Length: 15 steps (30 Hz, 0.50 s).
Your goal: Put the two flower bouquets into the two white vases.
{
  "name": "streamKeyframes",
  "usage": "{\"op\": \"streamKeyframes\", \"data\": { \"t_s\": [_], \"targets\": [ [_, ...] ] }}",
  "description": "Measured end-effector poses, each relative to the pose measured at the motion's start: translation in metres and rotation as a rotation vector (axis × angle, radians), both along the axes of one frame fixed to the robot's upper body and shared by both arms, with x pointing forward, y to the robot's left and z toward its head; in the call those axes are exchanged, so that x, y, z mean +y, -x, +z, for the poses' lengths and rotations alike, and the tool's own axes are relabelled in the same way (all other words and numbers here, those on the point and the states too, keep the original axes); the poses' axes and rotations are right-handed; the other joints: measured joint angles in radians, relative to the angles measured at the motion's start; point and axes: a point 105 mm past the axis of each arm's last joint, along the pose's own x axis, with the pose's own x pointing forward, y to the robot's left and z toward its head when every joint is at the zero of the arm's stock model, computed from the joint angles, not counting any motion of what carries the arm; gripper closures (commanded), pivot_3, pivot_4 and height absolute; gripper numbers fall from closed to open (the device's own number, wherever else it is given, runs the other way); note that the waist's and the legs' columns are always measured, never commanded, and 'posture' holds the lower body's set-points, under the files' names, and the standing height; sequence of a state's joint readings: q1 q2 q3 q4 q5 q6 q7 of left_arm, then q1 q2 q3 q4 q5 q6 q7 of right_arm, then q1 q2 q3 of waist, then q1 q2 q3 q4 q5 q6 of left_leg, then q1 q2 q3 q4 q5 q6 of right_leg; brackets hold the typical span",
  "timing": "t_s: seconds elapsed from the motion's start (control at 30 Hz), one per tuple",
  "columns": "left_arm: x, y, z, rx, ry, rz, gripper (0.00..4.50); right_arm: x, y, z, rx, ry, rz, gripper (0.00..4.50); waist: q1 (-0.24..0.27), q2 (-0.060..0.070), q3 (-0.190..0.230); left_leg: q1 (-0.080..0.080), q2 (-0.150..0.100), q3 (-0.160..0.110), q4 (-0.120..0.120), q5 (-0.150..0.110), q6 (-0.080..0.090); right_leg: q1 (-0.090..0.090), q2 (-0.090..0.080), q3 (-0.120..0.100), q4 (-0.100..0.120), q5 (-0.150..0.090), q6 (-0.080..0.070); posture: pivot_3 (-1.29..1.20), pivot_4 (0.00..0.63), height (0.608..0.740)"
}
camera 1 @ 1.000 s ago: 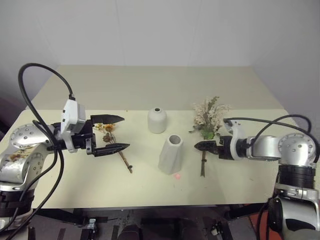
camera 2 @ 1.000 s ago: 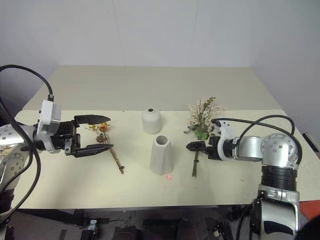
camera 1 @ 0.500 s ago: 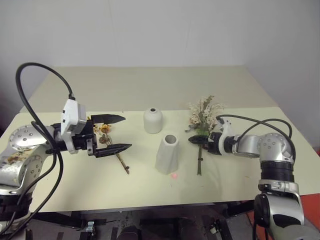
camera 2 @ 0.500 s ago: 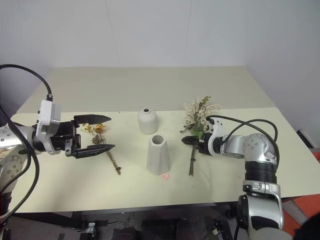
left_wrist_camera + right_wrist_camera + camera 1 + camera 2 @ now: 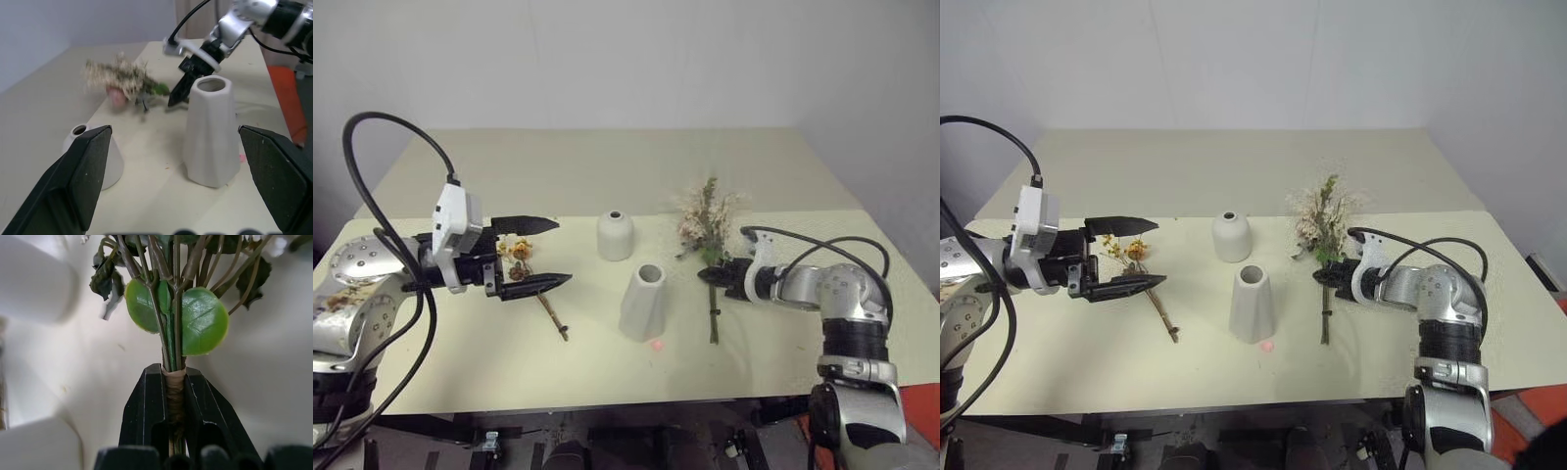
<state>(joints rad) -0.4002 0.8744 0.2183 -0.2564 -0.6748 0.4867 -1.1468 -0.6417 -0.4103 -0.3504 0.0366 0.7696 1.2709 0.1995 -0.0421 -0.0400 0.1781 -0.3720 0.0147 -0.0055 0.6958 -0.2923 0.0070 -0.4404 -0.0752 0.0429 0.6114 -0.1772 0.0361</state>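
Where the right claw (image 5: 175,404) meets the large bouquet (image 5: 708,217), clamped tight on the tape-wrapped stem just below two round green leaves. Held with cream sprigs and pink bloom tipped up and away from the robot, lower stem trailing toward the near edge of the bench (image 5: 607,171). Just to the left of that grip, apart from it, the tall faceted white vase (image 5: 642,302), upright, wide mouth open, bare surface between its wall and the stem. Behind it and slightly left, the short round white vase (image 5: 615,236) with its small hole, standing free. A small red dot (image 5: 657,344) on the bench by the tall vase's foot.

On the other side, the left claw (image 5: 536,254) spread wide, holding nothing, hovering level above the bench with fingers pointing toward the vases. Between and under those fingers, the small yellow-orange bouquet (image 5: 520,257), lying flat, thin brown stem running toward the near edge. Open bench between that stem and the tall vase.

Beyond both vases, a broad bare stretch up to the far edge and the wall. Near edge close to both stem ends; right edge well apart from the large bouquet.
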Motion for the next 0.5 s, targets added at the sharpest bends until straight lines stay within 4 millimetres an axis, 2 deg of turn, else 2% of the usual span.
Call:
{"op": "streamKeyframes", "data": {
  "t_s": [0.13,0.2,0.27,0.37,0.5],
  "targets": [
    [0.005,-0.006,-0.005,0.043,0.031,0.032,0.0,-0.002,0.012,0.078,-0.403,0.046,-0.058,4.3,-0.002,0.001,0.001,0.0,0.0,0.0,0.0,0.0,0.0,-0.001,0.0,0.0,0.0,0.0,0.0,0.0,0.15,0.74],
    [0.005,-0.009,-0.002,0.037,0.036,0.026,0.0,0.007,0.018,0.111,-0.568,0.086,-0.05,4.3,-0.005,0.001,0.001,0.001,0.0,0.0,0.0,0.0,0.0,-0.001,0.0,0.0,0.0,0.0,0.0,0.0,0.15,0.74],
    [0.005,-0.011,0.003,0.022,0.038,0.017,0.0,0.024,0.022,0.137,-0.707,0.105,-0.018,4.3,-0.008,0.001,0.001,0.003,0.0,0.0,0.0,0.0,0.0,0.0,0.001,0.0,0.001,0.0,0.0,0.0,0.15,0.74],
    [0.004,-0.013,0.009,0.0,0.04,0.0,0.0,0.054,0.022,0.158,-0.858,0.113,0.03,4.3,-0.009,0.001,0.001,0.003,0.001,0.0,0.0,0.0,-0.001,0.0,0.002,0.0,0.001,0.0,0.0,0.0,0.15,0.74],
    [0.007,-0.017,0.013,-0.022,0.033,0.006,0.0,0.093,0.01,0.159,-0.954,0.125,0.077,4.3,-0.009,0.001,0.001,0.002,0.0,0.0,0.0,0.0,-0.001,0.0,0.001,0.0,0.001,0.0,-0.001,0.0,0.15,0.74]
  ]
}}
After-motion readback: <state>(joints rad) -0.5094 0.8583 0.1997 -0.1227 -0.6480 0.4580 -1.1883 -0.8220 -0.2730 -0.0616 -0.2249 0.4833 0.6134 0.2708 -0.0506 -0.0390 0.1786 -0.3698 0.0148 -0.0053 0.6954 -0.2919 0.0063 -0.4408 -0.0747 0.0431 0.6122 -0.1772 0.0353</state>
